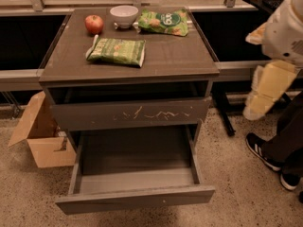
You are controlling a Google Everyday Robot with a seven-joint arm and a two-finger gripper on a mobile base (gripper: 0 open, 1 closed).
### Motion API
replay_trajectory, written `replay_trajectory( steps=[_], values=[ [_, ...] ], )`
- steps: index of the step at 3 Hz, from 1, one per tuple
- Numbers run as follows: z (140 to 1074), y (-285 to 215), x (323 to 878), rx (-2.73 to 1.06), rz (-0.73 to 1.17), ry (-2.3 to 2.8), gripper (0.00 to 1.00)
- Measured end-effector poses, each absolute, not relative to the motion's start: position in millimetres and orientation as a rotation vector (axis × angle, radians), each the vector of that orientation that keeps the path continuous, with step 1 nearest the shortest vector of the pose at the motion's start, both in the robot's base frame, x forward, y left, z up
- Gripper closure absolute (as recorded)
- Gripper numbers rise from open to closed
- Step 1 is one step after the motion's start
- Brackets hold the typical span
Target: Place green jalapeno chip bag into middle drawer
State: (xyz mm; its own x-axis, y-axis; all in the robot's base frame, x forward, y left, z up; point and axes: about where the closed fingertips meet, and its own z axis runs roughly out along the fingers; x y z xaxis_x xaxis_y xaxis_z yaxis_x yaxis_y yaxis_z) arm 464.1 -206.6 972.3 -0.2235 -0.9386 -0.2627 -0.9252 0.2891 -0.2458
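Observation:
The green jalapeno chip bag [116, 51] lies flat on the cabinet top [175, 60], left of centre, dark green and speckled with a white end seam. The middle drawer [135, 178] stands pulled out below, with a plain front panel and a bare grey interior. My gripper [251, 109] hangs at the end of the cream arm to the right of the cabinet, higher than the cabinet top, well away from the bag and holding nothing that I can see.
A red apple [94, 23], a white bowl [124, 15] and a brighter green bag [163, 21] sit at the back of the top. The scratched drawer front [130, 113] is closed. A cardboard box [40, 138] stands at left. A person's shoes [262, 151] are at right.

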Motion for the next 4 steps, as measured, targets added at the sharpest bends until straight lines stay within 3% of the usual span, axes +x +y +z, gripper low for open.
replay_trajectory(
  steps=[2,4],
  values=[
    [952.5,-176.3,551.5,-1.537,0.069,2.140,0.00],
    [951.2,-172.8,555.2,-1.537,0.084,2.129,0.00]
  ],
)
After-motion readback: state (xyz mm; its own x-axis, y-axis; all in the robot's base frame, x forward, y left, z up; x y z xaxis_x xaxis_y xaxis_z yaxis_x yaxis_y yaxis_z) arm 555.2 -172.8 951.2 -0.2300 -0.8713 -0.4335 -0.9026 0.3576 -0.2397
